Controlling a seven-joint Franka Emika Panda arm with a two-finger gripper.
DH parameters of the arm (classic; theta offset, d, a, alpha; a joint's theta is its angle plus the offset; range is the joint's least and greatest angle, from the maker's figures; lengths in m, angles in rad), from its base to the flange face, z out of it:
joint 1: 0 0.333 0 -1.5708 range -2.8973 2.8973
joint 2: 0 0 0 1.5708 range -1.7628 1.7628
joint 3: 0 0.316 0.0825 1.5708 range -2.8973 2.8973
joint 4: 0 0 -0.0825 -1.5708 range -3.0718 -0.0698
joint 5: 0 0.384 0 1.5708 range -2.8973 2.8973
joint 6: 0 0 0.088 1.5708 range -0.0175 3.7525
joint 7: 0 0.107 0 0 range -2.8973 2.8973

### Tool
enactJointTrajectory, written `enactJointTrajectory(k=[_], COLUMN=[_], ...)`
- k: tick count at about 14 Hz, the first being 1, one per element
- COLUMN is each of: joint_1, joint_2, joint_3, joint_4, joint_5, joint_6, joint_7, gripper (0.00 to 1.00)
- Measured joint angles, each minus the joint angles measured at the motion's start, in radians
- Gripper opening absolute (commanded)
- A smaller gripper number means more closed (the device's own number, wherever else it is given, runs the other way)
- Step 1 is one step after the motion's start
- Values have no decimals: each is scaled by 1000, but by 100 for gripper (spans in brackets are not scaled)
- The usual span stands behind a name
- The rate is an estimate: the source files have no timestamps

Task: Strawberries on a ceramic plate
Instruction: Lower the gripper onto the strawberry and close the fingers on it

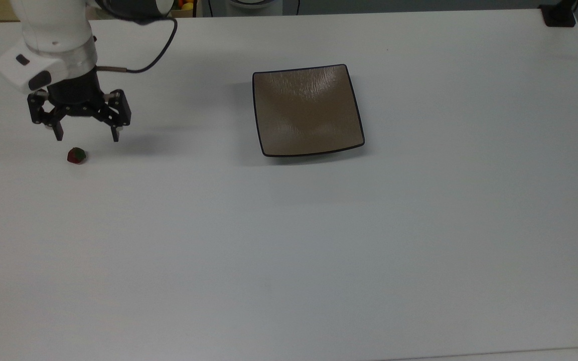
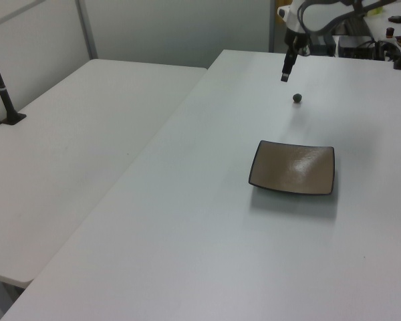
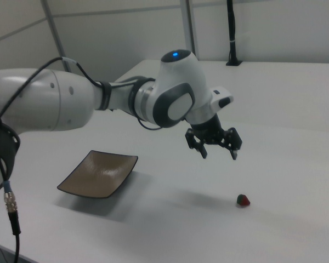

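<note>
A tiny red strawberry with a dark green cap lies on the white table at the top view's left; I also see the strawberry in the right view and as a dark dot, the strawberry, in the left view. My gripper hangs open just above and behind it, fingers apart with nothing between them; the right view shows the gripper well above the table. The square glossy brown ceramic plate with a black rim sits empty near the top view's middle, plate, plate.
A black cable runs from the arm's wrist back toward the table's far edge. A black post base stands at the top view's far right corner. A second white table adjoins on the left view's left.
</note>
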Motion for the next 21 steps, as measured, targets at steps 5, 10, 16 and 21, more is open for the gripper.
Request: enactJointTrajectory(k=[5,10,16,21], joint_1=[-4,-16,-13,-13], joint_2=[65,139,189,191], joint_3=[-33,-76,-76,-76], joint_4=[2,3,3,6], joint_5=[-97,-103,-104,-104], joint_6=[19,75,118,118], joint_7=[-56,-158,-159,-159], gripper=[100,100,71,27])
